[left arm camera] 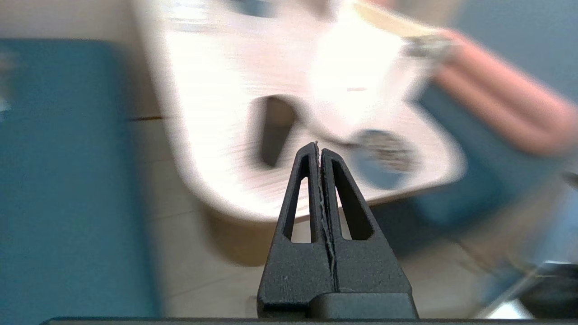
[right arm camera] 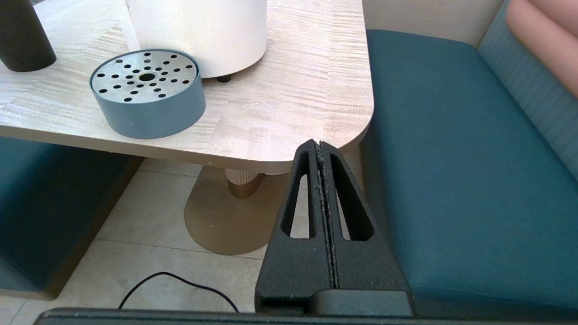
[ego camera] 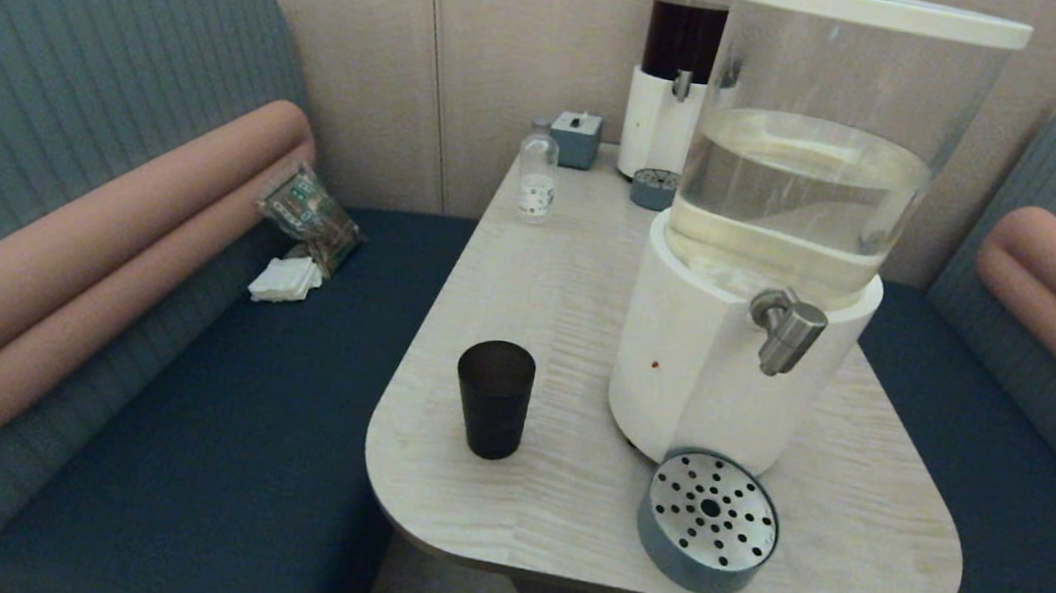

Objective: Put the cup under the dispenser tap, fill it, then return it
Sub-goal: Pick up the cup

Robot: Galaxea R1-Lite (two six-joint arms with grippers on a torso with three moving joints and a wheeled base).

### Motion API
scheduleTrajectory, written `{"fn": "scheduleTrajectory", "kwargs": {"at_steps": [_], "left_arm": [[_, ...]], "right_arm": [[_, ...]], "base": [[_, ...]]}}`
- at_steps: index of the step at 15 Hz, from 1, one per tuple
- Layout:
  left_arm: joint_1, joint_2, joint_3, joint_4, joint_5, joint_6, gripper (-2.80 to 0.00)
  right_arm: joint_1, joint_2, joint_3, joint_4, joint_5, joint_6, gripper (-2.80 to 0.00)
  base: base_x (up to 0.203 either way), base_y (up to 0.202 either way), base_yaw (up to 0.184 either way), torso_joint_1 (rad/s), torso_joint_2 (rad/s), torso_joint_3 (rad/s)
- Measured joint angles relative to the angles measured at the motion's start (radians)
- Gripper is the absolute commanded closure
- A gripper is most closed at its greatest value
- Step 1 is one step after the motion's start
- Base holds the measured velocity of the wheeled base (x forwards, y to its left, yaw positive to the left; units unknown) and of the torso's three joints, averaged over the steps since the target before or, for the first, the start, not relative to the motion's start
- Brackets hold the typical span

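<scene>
The dark tapered cup (ego camera: 493, 398) stands upright on the pale wooden table (ego camera: 532, 267), left of the big white-based dispenser (ego camera: 741, 363) with pale liquid. Its brushed-steel tap (ego camera: 788, 330) juts out over a round grey drip tray (ego camera: 708, 520) with a perforated steel top. The cup (left arm camera: 274, 131) shows blurred beyond my left gripper (left arm camera: 319, 146), which is shut and empty, low off the table's near-left side. My right gripper (right arm camera: 319, 144) is shut and empty, below the table's near-right corner, with the drip tray (right arm camera: 146, 92) and the cup's base (right arm camera: 22, 38) ahead.
A second dispenser (ego camera: 678, 73) with dark liquid stands at the back with its own small tray (ego camera: 654, 189). A small clear bottle (ego camera: 537, 175) and a grey box (ego camera: 575, 139) are near it. Blue benches flank the table; packets (ego camera: 307, 209) lie on the left one. A black cable (right arm camera: 180, 282) crosses the floor.
</scene>
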Motion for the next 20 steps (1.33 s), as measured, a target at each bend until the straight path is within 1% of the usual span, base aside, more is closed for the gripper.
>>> {"fn": "scheduleTrajectory", "kwargs": {"at_steps": [1, 2, 5, 6, 7, 8, 9, 10, 11, 12, 13, 17, 20], "left_arm": [[-0.001, 0.085, 0.006, -0.106, -0.066, -0.007, 0.0], [-0.002, 0.185, 0.027, -0.244, -0.131, -0.013, 0.0], [0.006, 0.489, 0.124, -0.712, -0.287, -0.017, 0.0], [0.016, 0.598, 0.159, -0.875, -0.332, 0.002, 0.0], [0.031, 0.697, 0.189, -1.018, -0.374, 0.04, 0.0], [0.048, 0.782, 0.211, -1.131, -0.414, 0.087, 0.0], [0.067, 0.867, 0.23, -1.23, -0.458, 0.149, 0.0], [0.086, 0.939, 0.241, -1.3, -0.496, 0.215, 0.0], [0.101, 0.996, 0.25, -1.339, -0.522, 0.275, 0.0], [0.11, 1.037, 0.253, -1.355, -0.536, 0.313, -2.8], [0.116, 1.068, 0.251, -1.358, -0.538, 0.321, -2.8], [0.12, 1.13, 0.239, -1.359, -0.538, 0.322, -2.8], [0.12, 1.185, 0.19, -1.359, -0.539, 0.323, -2.8]], "right_arm": [[0.0, 0.0, 0.0, 0.0, 0.0, 0.0, 0.0], [0.0, 0.0, 0.0, 0.0, 0.0, 0.0, 0.0], [0.0, 0.0, 0.0, 0.0, 0.0, 0.0, 0.0], [0.0, 0.0, 0.0, 0.0, 0.0, 0.0, 0.0], [0.0, 0.0, 0.0, 0.0, 0.0, 0.0, 0.0], [0.0, 0.0, 0.0, 0.0, 0.0, 0.0, 0.0], [0.0, 0.0, 0.0, 0.0, 0.0, 0.0, 0.0], [0.0, 0.0, 0.0, 0.0, 0.0, 0.0, 0.0], [0.0, 0.0, 0.0, 0.0, 0.0, 0.0, 0.0], [0.0, 0.0, 0.0, 0.0, 0.0, 0.0, 0.0], [0.0, 0.0, 0.0, 0.0, -0.001, 0.0, 0.0], [0.0, 0.0, 0.0, 0.0, 0.0, 0.0, 0.0], [0.0, 0.0, 0.0, 0.0, 0.0, 0.0, 0.0]], "base": [[0.0, 0.0, 0.0, 0.0, 0.0, 0.0], [0.0, 0.0, 0.0, 0.0, 0.0, 0.0], [0.0, 0.0, 0.0, 0.0, 0.0, 0.0], [0.0, 0.0, 0.0, 0.0, 0.0, 0.0], [0.0, 0.0, 0.0, 0.0, 0.0, 0.0], [0.0, 0.0, 0.0, 0.0, 0.0, 0.0], [0.0, 0.0, 0.0, 0.0, 0.0, 0.0], [0.0, 0.0, 0.0, 0.0, 0.0, 0.0], [0.0, 0.0, 0.0, 0.0, 0.0, 0.0], [0.0, 0.0, 0.0, 0.0, 0.0, 0.0], [0.0, 0.0, 0.0, 0.0, 0.0, 0.0], [0.0, 0.0, 0.0, 0.0, 0.0, 0.0], [0.0, 0.0, 0.0, 0.0, 0.0, 0.0]]}}
